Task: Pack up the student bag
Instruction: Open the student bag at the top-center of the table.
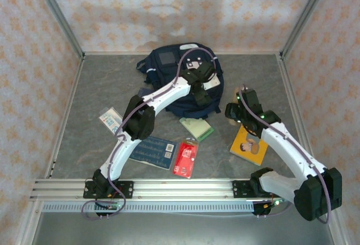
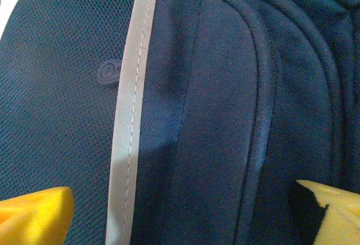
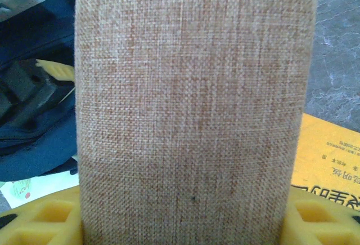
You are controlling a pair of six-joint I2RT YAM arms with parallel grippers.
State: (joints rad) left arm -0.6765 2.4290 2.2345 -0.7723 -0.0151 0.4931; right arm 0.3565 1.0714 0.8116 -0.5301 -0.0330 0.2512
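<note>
The student bag (image 1: pixel 174 76), navy with a grey square patch and white trim, lies at the back middle of the table. My left gripper (image 1: pixel 207 81) hovers over its right side. In the left wrist view the left gripper (image 2: pixel 185 214) is open, its yellow fingertips (image 2: pixel 34 217) far apart over the bag's fabric (image 2: pixel 214 115) and a pale stripe (image 2: pixel 132 115), with nothing between them. My right gripper (image 1: pixel 235 110) is just right of the bag. In the right wrist view the right gripper (image 3: pixel 185 222) is shut on a tan woven fabric pouch (image 3: pixel 191 98) that stands upright between its fingers.
On the table in front of the bag lie a yellow book (image 1: pixel 249 143), a red packet (image 1: pixel 186 158), a dark blue flat card (image 1: pixel 153 152), a pale green booklet (image 1: pixel 197 128) and a small white pack (image 1: pixel 111 119). Patterned walls enclose three sides.
</note>
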